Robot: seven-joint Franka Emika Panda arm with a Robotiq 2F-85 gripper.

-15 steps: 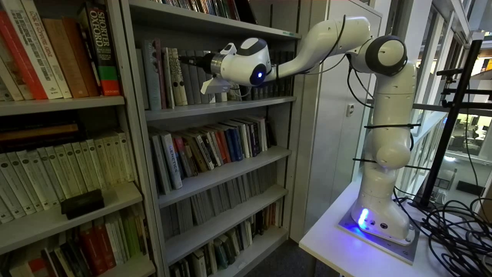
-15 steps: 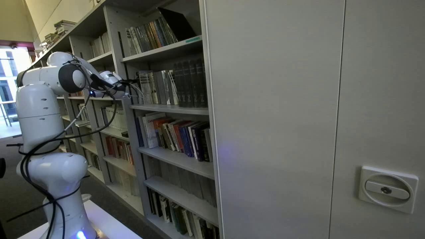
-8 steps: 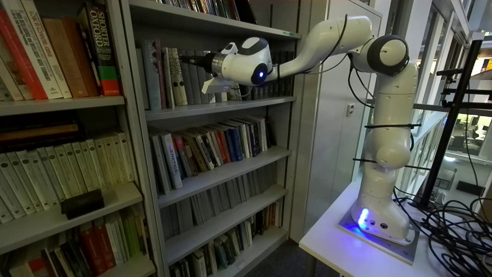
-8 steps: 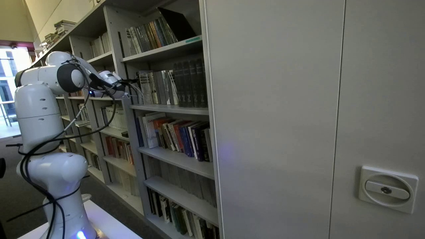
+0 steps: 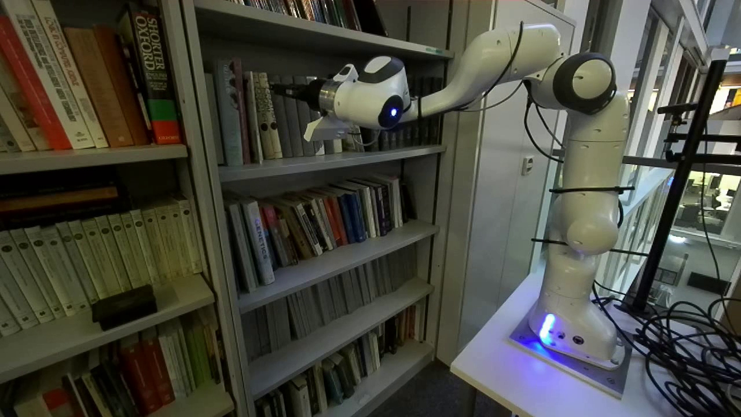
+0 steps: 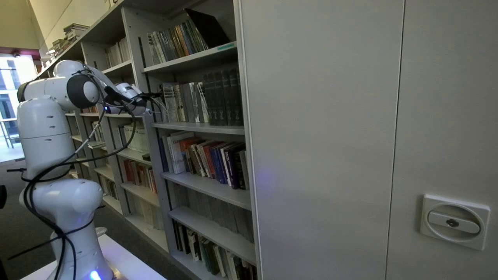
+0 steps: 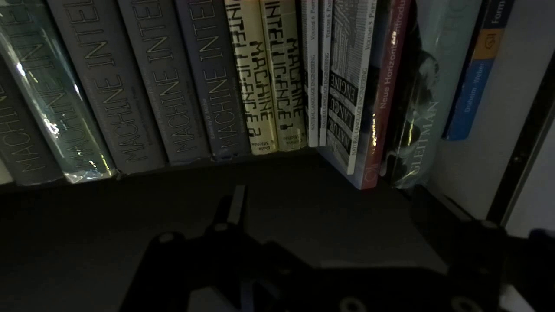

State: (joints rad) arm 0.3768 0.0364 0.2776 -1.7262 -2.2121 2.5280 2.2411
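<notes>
Black, angular fingers [image 7: 236, 208] stand wide apart on the gripper [image 7: 329, 190], a dark gap between them; whether either touches the row of books [image 7: 217, 78] cannot be told. Just past the tips, in the wrist view, these stand upright along a shelf [image 5: 324, 161]: two cream volumes [image 7: 256, 82] with blocky lettering, slim white booklets [image 7: 347, 78], a glossy red book [image 7: 386, 112], a shiny pale book [image 7: 442, 78] and a flat blue book [image 7: 470, 104]. On the cream pair's other side come matt grey tomes [image 7: 108, 86], then a greenish tome [image 7: 65, 112] in crinkled, glinting film. Farther out, in both exterior views, the arm [image 5: 474, 63], smooth, rounded and white, rises from a flat white table [image 5: 492, 353]. Thin black cables [image 5: 689, 359] lie there in loose loops. In an exterior view, a flat grey panel [image 6: 323, 140] stands beside the shelf.
</notes>
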